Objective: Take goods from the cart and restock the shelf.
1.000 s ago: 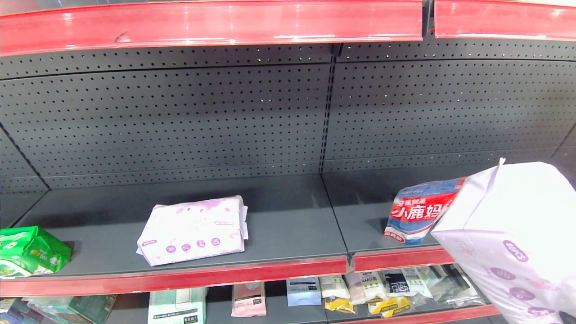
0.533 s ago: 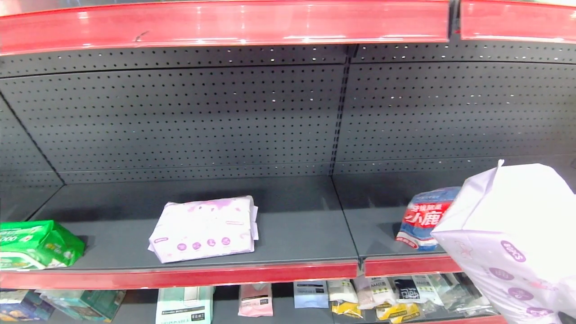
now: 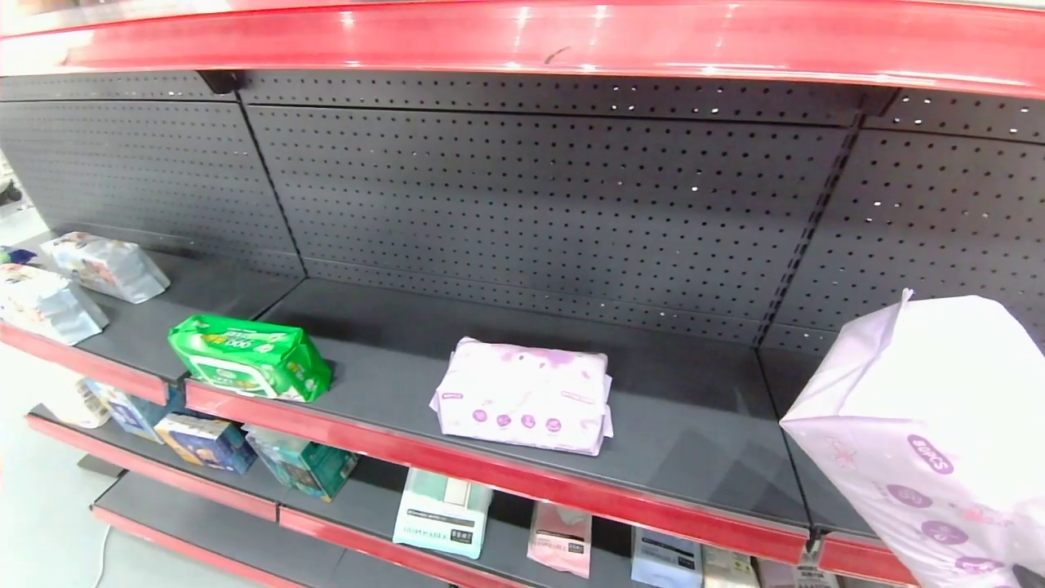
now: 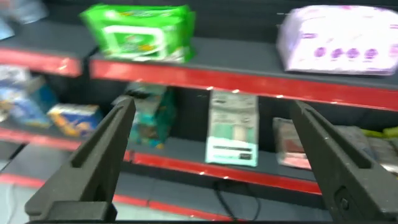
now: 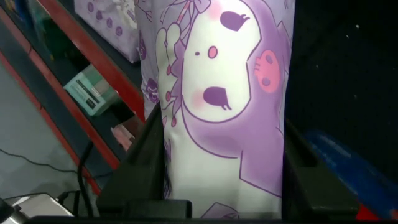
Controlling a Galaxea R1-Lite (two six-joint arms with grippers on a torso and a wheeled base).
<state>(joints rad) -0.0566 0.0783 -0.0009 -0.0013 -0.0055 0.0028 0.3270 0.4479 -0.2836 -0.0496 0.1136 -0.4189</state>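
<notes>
Right gripper (image 5: pixel 224 152): fingers (image 5: pixel 140 171) clamped on both flanks of a white-and-purple soft pack (image 5: pixel 224 81), which stands on end between them. In the head view this pack is held up in front of the right end of the shelf (image 3: pixel 702 425), overlapping the line of its red front rail (image 3: pixel 490 472).

Left gripper (image 4: pixel 214 165): fingers wide apart with nothing between them, low before the shelving.

On the shelf, a matching pack (image 3: pixel 524 396) lies flat near the front edge, mid-bay. A green wipes pack (image 3: pixel 249 358) lies to its left, well apart, at the front edge beside the bay joint. Two silvery bags (image 3: pixel 106 265) lie on the adjoining bay farther left.

On the lower shelf (image 3: pixel 490 563), a pale green box (image 3: pixel 441 510) stands below the matching pack, with a pink packet (image 3: pixel 559 539) just beside it.
</notes>
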